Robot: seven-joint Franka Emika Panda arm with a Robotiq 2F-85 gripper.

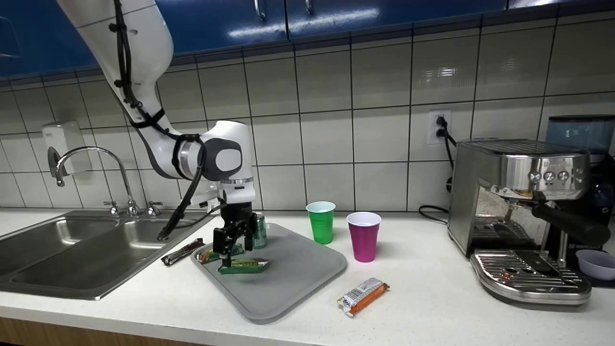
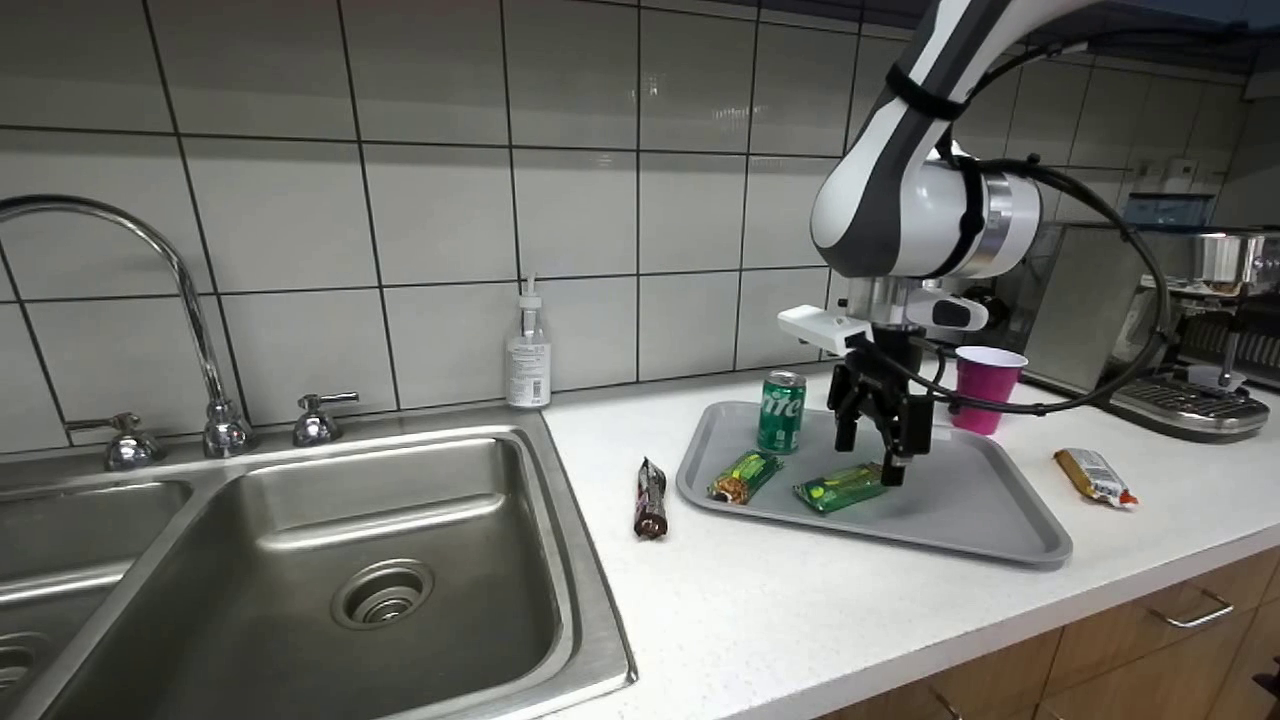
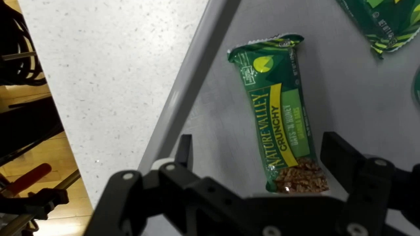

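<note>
My gripper [image 3: 260, 147] stands open low over the grey tray [image 1: 298, 283], its fingers wide apart on either side of a green Nature Valley bar [image 3: 279, 121]. Neither finger appears to press on the wrapper; the right one [image 3: 341, 160] is the closer, with a wider gap on the left. In an exterior view the same bar [image 2: 838, 488] lies flat on the tray beneath the gripper [image 2: 870, 455]. Another green bar [image 2: 745, 477] rests beside it on the tray, partly cut off in the wrist view. Behind them a green Sprite can [image 2: 781, 412] stands upright.
On the counter, a dark-wrapped bar [image 2: 650, 500] lies between tray and sink [image 2: 590, 600]. A white and orange bar [image 1: 362, 296], green cup [image 1: 322, 223] and magenta cup [image 1: 363, 238] are on the tray's opposite side. An espresso machine [image 1: 521, 168] stands beyond the cups.
</note>
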